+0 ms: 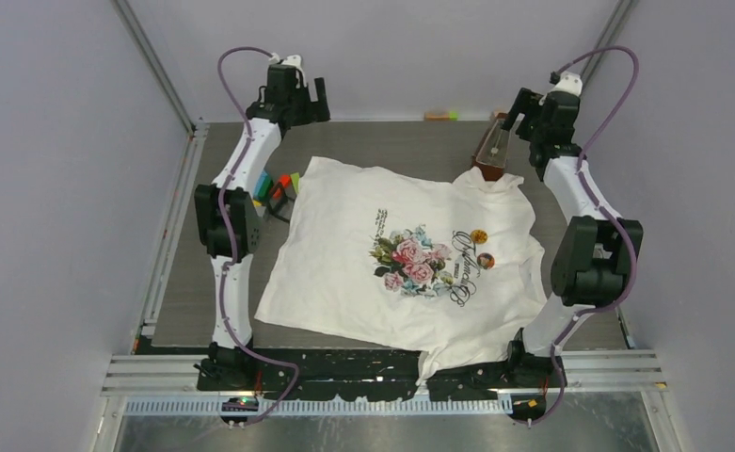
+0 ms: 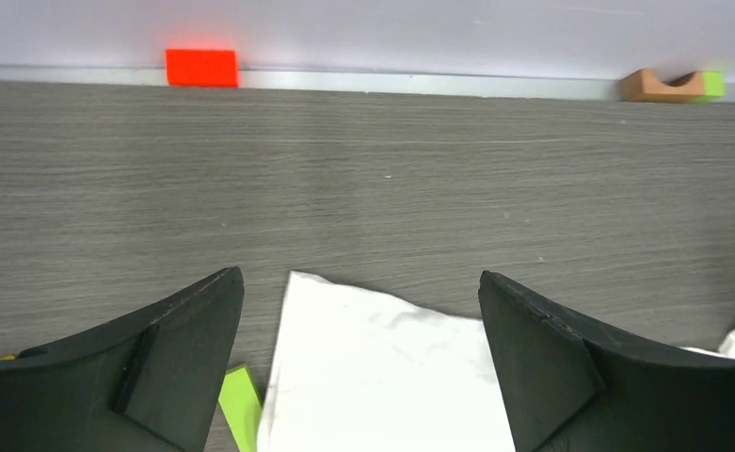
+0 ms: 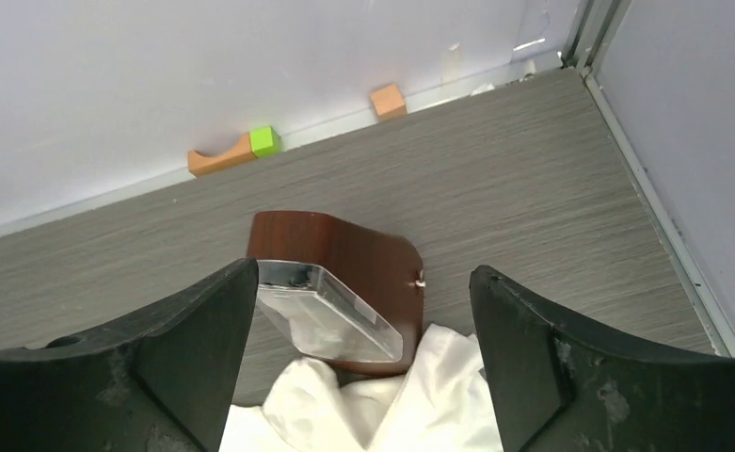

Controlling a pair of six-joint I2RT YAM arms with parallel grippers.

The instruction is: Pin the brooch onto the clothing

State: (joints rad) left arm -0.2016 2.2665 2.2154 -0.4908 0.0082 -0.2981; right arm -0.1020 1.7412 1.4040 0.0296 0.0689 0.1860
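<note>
Top external: 2 arms stretch beside the clothing (image 1: pixel 344 254), left gripper (image 2: pixel 359 282) and right gripper (image 3: pixel 363 273) spread wide, empty.

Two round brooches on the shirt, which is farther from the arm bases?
The yellow-orange brooch; the reddish brooch lies nearer the bases, both on the T-shirt.

The T-shirt (image 1: pixel 344 254) is soft white cloth, matt and lightly creased. The table (image 1: pixel 391 146) has a grey wood-grain face, matt and finely streaked. The brown case (image 3: pixel 344 245) looks like polished wood, smooth and glossy, with a clear shiny plastic cover (image 3: pixel 330 320). The right gripper (image 3: pixel 363 271) has matt black plastic fingers (image 3: pixel 570 377), scuffed pale; the left gripper (image 2: pixel 359 275) looks cleaner. The rail (image 2: pixel 391 83) along the table's far edge is dull metal.
</note>
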